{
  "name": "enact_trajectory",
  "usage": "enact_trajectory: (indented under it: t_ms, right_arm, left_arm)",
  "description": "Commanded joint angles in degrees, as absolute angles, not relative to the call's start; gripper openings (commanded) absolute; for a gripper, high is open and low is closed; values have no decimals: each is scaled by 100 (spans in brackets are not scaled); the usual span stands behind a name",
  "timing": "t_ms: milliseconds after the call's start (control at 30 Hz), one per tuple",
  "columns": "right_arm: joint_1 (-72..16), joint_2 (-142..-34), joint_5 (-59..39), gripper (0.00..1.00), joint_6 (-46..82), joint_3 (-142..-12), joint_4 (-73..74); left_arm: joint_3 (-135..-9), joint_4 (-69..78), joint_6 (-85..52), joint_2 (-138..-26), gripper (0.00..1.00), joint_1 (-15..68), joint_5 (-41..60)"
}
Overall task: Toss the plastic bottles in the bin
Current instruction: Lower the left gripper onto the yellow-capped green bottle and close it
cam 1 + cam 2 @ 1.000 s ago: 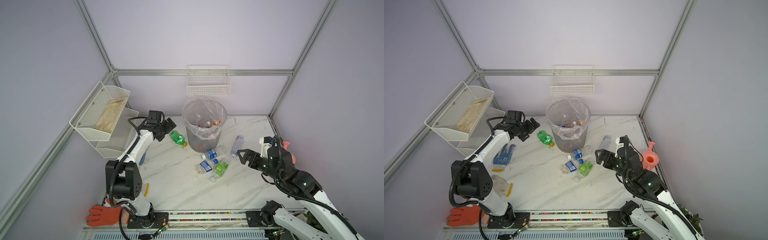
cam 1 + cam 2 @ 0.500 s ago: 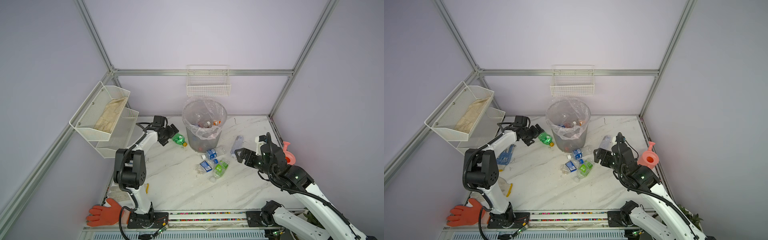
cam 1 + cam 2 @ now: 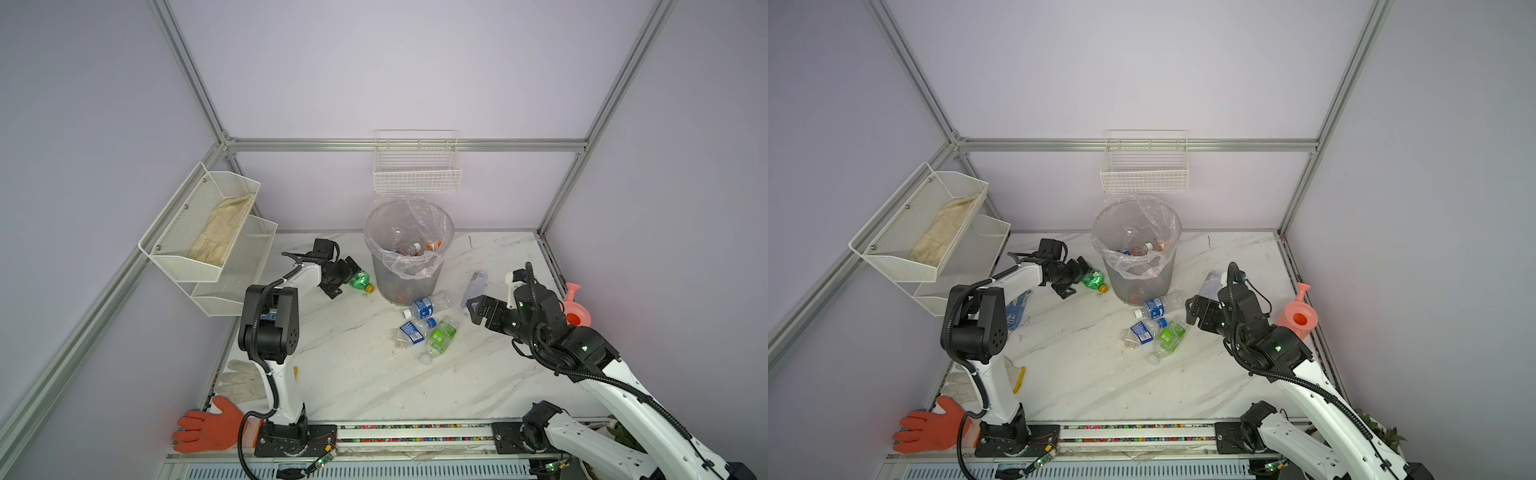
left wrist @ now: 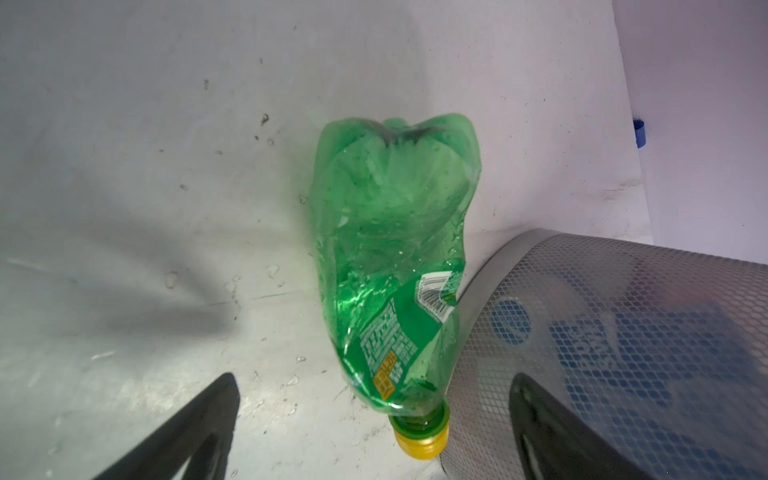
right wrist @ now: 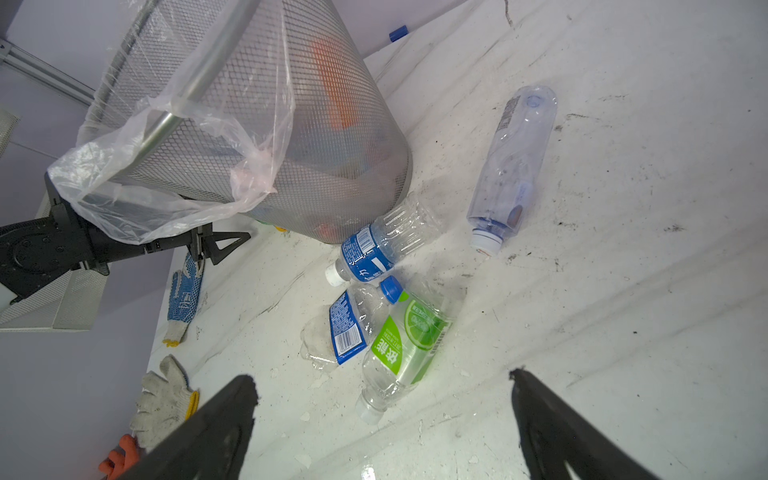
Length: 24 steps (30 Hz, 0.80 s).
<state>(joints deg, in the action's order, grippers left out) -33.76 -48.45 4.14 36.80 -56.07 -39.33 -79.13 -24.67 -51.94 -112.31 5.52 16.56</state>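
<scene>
The bin (image 3: 428, 286) stands mid-way along the far edge of the surface (image 3: 357, 374), with several bottles (image 3: 409, 248) already inside. A green bottle (image 4: 390, 249) lies on its side at the bin's left, its yellow cap (image 4: 422, 436) against the bin's base. The left hand (image 3: 347, 279) is right at this bottle, jaws spread wide, gripping nothing. In front of the bin lie three bottles (image 3: 424, 328) in a loose cluster, and a clear bottle (image 3: 473, 286) lies towards the right edge. The right hand (image 3: 471, 312) hovers beside them, wide open and empty.
</scene>
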Motion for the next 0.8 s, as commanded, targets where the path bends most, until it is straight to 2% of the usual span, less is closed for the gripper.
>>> enact_trajectory:
  t_ms: [0,767]
  right_arm:
    - [-3384,-4842,536,97,3661,-5493,-3838]
    - [-3389,-4878,562,97,3576,-5458,-3839]
  left_arm:
    - [-7797,-2236,-5265,-11275,98,519,1836]
    - [-7937,-1793,-5546,-11867,86,728,1903]
